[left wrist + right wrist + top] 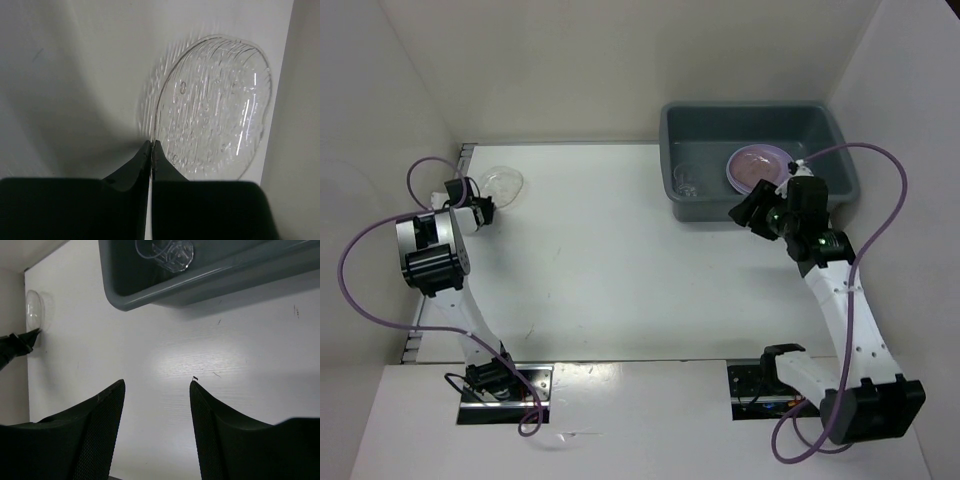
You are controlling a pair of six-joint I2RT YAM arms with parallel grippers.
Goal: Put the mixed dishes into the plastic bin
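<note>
Left gripper (151, 146): jaws closed tip to tip, pinching the near rim of the clear plate (215, 105), which extends ahead and right. Right gripper (157, 385): jaws apart, empty. The plastic bin (200, 282) lies ahead, containing the pink plate (758, 165) and a clear cup (167, 250).

Cut off at the right wrist view's top: plastic bin (210, 282) and clear cup (167, 252) inside; from above, pink plate (758, 165) partly hidden behind the right hand (752, 212).
</note>
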